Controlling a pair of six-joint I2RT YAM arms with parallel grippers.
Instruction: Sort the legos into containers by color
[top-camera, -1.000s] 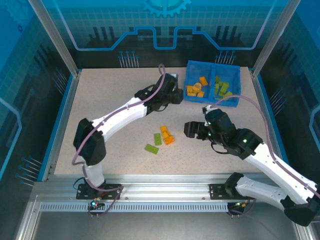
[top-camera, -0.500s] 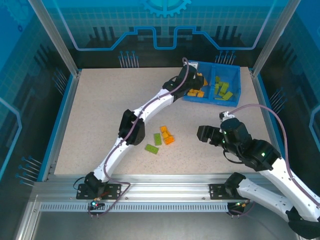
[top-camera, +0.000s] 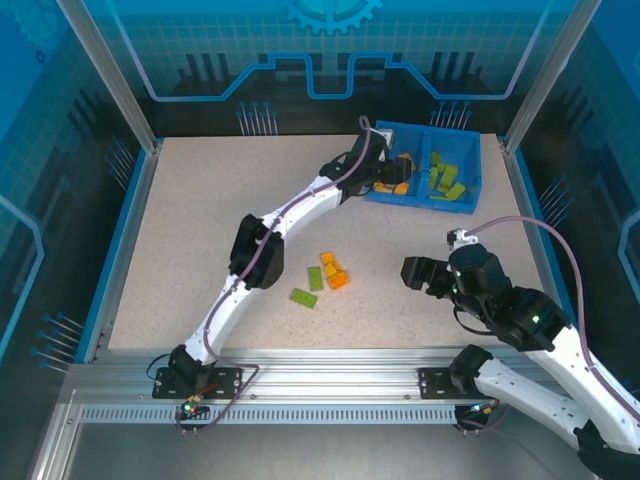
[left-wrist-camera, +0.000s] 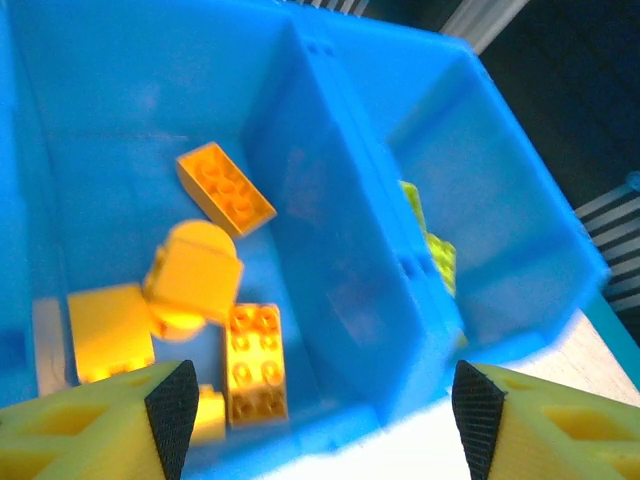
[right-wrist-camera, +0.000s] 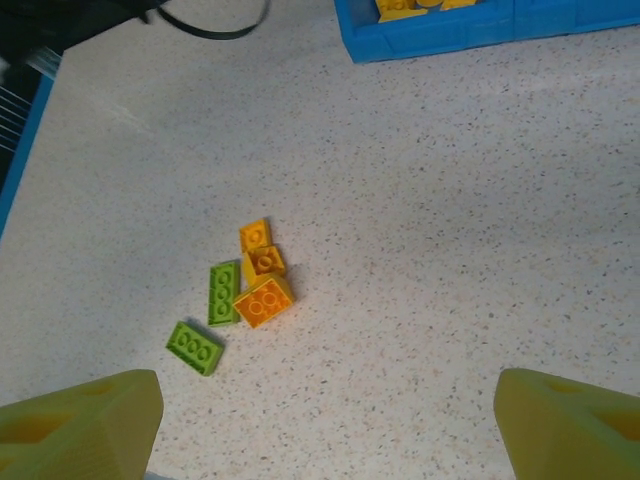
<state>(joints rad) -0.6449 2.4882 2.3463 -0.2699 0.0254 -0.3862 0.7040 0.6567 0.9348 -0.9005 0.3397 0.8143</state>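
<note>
The blue bin (top-camera: 424, 203) stands at the back right of the table. Its left compartment (left-wrist-camera: 120, 120) holds several orange legos (left-wrist-camera: 256, 362); green legos (left-wrist-camera: 433, 256) lie beyond the divider (left-wrist-camera: 335, 235) in the right compartment. My left gripper (top-camera: 392, 176) (left-wrist-camera: 325, 420) hovers open over the left compartment's near wall, with nothing between its fingers. Mid-table lie three orange legos (top-camera: 334, 271) (right-wrist-camera: 264, 300) and two green ones (top-camera: 303, 297) (right-wrist-camera: 195, 347). My right gripper (top-camera: 415, 272) (right-wrist-camera: 325, 430) is open and empty, raised to the right of that cluster.
The left arm stretches diagonally across the table from its base to the bin. A metal frame and blue rails (top-camera: 120, 250) edge the table. Bare speckled tabletop (right-wrist-camera: 450, 250) lies between the loose bricks and the bin (right-wrist-camera: 450, 35).
The left arm has reached out from beside the bin to over its left compartment. The right gripper has drawn back to the right and nearer, away from the loose bricks.
</note>
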